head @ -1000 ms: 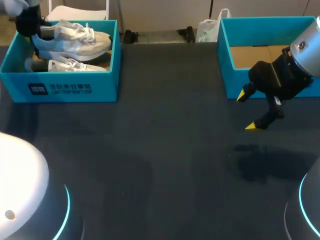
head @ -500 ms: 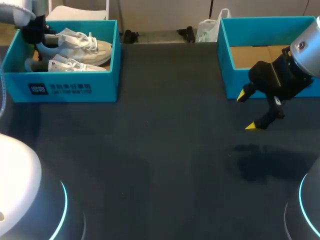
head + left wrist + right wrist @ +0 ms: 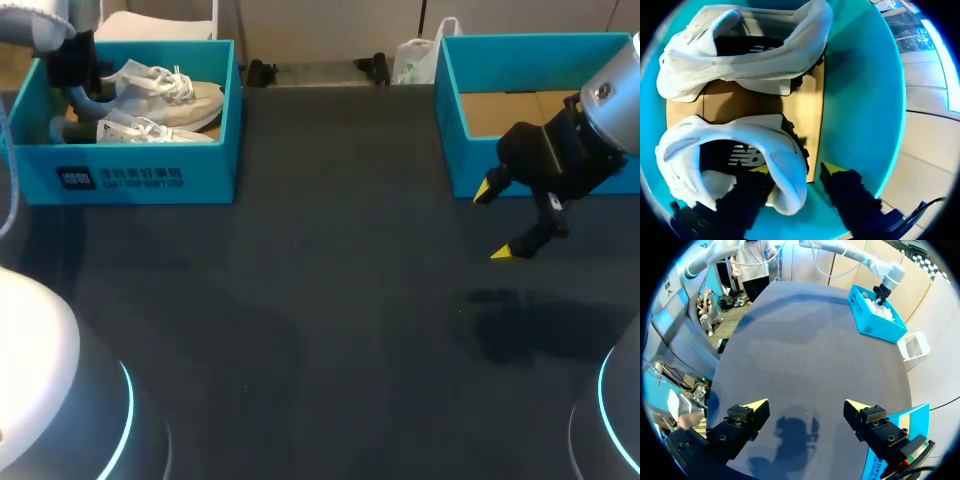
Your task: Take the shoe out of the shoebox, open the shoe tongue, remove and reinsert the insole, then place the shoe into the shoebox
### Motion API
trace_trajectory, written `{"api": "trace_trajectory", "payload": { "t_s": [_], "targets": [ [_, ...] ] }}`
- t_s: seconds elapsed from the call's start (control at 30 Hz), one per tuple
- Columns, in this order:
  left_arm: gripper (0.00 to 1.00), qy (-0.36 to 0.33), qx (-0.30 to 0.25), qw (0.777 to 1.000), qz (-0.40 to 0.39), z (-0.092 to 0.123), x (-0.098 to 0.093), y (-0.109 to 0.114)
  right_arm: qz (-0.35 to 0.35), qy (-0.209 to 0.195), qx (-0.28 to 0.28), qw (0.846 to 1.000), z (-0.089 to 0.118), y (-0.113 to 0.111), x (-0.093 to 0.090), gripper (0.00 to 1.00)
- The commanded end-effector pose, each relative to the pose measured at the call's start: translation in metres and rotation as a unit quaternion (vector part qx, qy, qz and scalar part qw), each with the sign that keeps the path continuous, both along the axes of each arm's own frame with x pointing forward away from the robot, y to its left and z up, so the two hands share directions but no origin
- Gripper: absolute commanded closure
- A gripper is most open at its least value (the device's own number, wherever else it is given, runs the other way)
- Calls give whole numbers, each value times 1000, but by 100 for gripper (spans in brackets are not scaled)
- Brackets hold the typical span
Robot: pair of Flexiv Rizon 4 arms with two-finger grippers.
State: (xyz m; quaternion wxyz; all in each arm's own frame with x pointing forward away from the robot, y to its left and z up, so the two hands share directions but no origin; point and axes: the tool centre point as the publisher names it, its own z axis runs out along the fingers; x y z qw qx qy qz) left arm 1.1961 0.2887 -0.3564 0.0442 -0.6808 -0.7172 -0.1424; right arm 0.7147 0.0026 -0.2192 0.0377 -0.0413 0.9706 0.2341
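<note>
Shoe (image 3: 715, 132) (image 3: 180, 95), white with a dark lining, sits inside the teal shoebox (image 3: 860, 100) (image 3: 140, 180) on its cardboard floor, alongside a second white shoe (image 3: 740, 55) (image 3: 140, 130). The left gripper (image 3: 792, 170) (image 3: 70, 65) hangs over the shoebox's end wall, its yellow-tipped fingers spread astride the shoe's heel. One finger is down inside the collar and the other is outside, between the heel and the shoebox wall. From the left wrist view the outer finger appears to stand just clear of the heel, though the view there is too close to be sure.

Across the dark table (image 3: 330, 280) from the shoebox, well apart from it, stands a second teal box (image 3: 450, 100) with a bare cardboard bottom. The right gripper (image 3: 492, 222) (image 3: 806, 405) hovers above the tabletop just in front of that box's near corner. Its fingers are spread wide and hold nothing, and its shadow falls on the table beneath. In the right wrist view the shoebox (image 3: 875, 315) shows far off at the table's opposite end, with the left arm reaching down into it.
</note>
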Motion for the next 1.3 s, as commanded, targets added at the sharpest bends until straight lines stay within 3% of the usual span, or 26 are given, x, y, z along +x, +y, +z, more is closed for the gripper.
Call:
{"api": "trace_trajectory", "payload": {
  "t_s": [0.03, 0.1, 0.23, 0.37, 0.5, 0.7, 0.9, 1.3],
  "targets": [
    [27, 7, -11, 1000, -1, 16, -1, 2, -1, -1, -1, 1000, -1, 1, 0, 0],
    [15, 9, -23, 1000, -3, 24, -4, 2, -1, -1, -1, 1000, -1, 1, 0, 0],
    [8, 7, -43, 999, -6, 43, -12, -1, -1, -1, -1, 1000, -1, 1, 0, 0],
    [10, 17, -70, 997, -3, 64, -22, -1, -1, -1, -1, 1000, -1, 1, 0, 0],
    [3, 17, -80, 997, -1, 82, -37, 1, -1, -1, -1, 1000, -1, 1, 0, 0],
    [0, 28, -112, 993, -5, 102, -63, 9, -1, -1, -1, 1000, -1, 1, 0, 0],
    [0, 23, -107, 994, -13, 121, -87, 18, -1, -1, -1, 1000, -1, 1, 0, 0],
    [0, 23, -107, 994, -13, 121, -87, 18, -1, -1, -1, 1000, -1, 1, 0, 0]
  ]
}}
